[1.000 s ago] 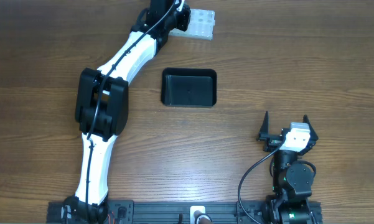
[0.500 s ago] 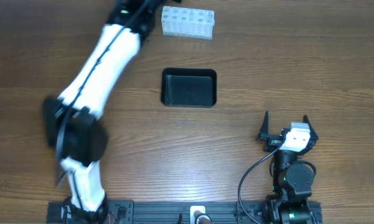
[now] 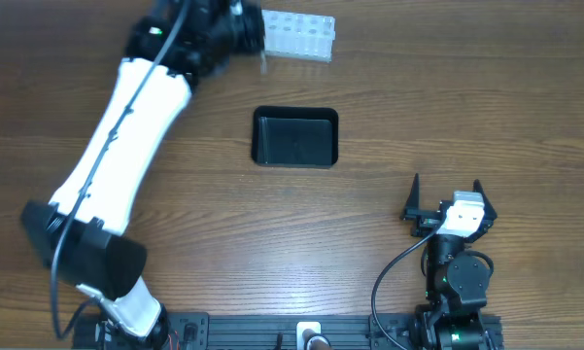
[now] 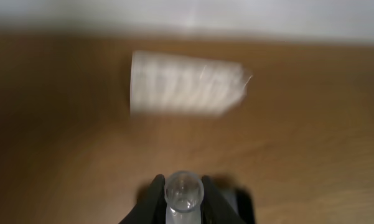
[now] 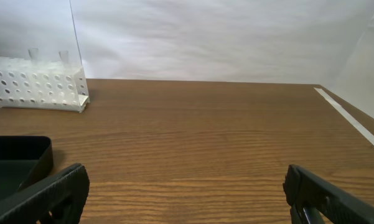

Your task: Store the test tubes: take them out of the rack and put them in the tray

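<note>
Left gripper [image 4: 184, 202] clamps a test tube [image 4: 184, 188], its lower end hidden between the fingers [image 4: 150, 198], just left of the far rack [image 3: 297, 36] — two tubes [image 5: 33, 55] stand upright there in the right wrist view. Right gripper [image 3: 447, 185] gapes empty, near-right of the tray [image 3: 295, 137].

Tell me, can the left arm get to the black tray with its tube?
Probably yes. The left gripper holds a test tube near the rack, and the tray lies open nearby with bare table between them, so nothing seems to block it.
</note>
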You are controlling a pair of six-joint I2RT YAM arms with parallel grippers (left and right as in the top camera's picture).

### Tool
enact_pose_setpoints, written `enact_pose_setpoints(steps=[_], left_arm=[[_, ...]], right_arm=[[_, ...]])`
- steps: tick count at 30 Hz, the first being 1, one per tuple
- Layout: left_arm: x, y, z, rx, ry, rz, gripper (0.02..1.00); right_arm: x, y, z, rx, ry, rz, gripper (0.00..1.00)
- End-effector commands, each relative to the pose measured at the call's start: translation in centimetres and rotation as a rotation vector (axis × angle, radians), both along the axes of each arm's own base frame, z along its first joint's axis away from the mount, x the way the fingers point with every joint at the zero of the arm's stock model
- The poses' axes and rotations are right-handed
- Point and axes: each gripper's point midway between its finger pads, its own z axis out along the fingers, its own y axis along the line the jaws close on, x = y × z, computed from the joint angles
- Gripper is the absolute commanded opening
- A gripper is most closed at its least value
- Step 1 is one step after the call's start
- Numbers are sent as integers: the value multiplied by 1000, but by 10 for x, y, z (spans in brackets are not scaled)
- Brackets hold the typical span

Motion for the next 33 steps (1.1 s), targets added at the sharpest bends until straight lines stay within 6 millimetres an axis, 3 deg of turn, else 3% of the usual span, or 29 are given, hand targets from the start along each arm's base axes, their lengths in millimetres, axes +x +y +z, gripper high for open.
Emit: enact_pose_setpoints(steps=[1, 5, 12, 26, 33], left_arm=[[-16, -9, -59, -8, 153, 107, 104], [-28, -17, -107, 51, 245, 129, 104], [-33, -28, -149, 124, 301, 112, 104], [-33, -27, -159, 218, 275, 108, 110], [-37, -29, -182, 231, 326, 96, 110]], right_arm=[[-1, -3, -2, -5, 1, -17, 993], [-1, -3, -2, -5, 1, -17, 991], [-1, -3, -2, -5, 1, -17, 993], [-1, -3, -2, -5, 1, -17, 991], [-1, -3, -2, -5, 1, -17, 993]])
